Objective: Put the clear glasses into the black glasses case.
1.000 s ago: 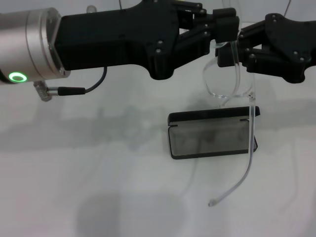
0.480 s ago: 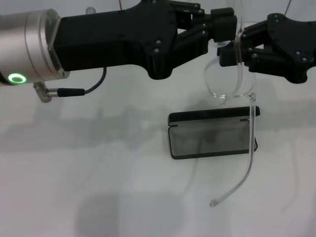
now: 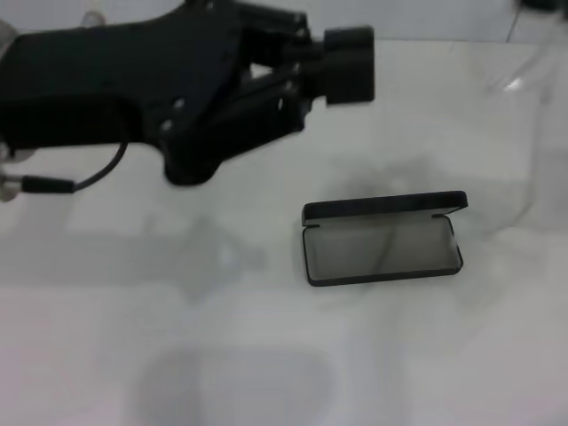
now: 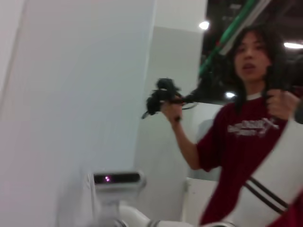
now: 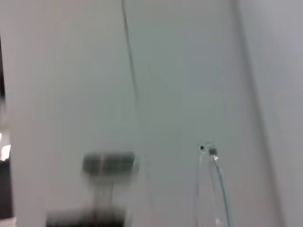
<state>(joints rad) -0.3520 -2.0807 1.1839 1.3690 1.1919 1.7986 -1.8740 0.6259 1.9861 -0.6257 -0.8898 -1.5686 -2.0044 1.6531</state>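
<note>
Glasses case [image 3: 382,240], black and lying open on the white table [image 3: 222,355], shows its grey lining. The clear glasses [image 3: 532,133] hang faintly near the right edge, apart from it. The left gripper [image 3: 348,64] hovers above-left; its jaws are nearly shut.

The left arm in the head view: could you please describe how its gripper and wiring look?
The left gripper is matte black with angular linkage bars, small visible screws and a blocky fingertip. A thin black cable loops beneath its body toward a metal plug. The right gripper is just visible, blurred, at the top right corner.
</note>
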